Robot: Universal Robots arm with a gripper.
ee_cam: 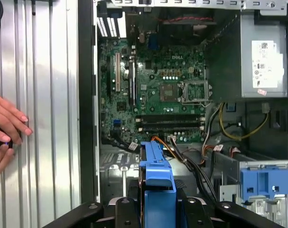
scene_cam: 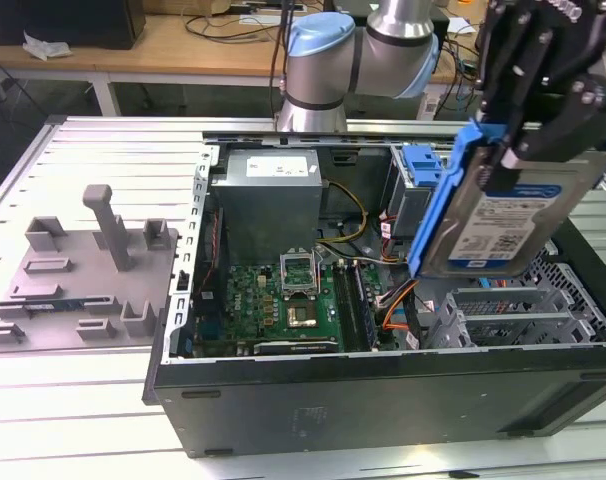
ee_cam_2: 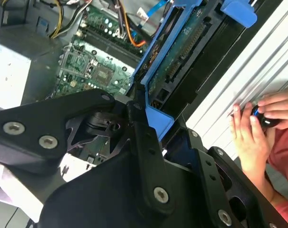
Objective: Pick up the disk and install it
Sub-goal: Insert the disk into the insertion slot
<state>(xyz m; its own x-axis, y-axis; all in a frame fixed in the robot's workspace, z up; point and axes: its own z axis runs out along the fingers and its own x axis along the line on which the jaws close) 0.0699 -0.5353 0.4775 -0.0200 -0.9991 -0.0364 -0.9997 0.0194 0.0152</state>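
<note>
Has the claw (scene_cam: 505, 160) half open on the disk (scene_cam: 503, 228), pinching its upper edge at the blue carrier. Holds the disk in the air, tilted, label facing outward, above the open computer case (scene_cam: 383, 395) toward the exterior view's right, over the drive-cage end. Leaves the green motherboard (scene_cam: 283, 295) and the grey power supply (scene_cam: 268, 195) well apart from the disk, deeper in the case. Sits on the ribbed counter (scene_cam: 73, 410). Catches, in the first wrist view, a person's hand (ee_cam: 6, 128) over the counter beside the case, fingers around a small dark object.
</note>
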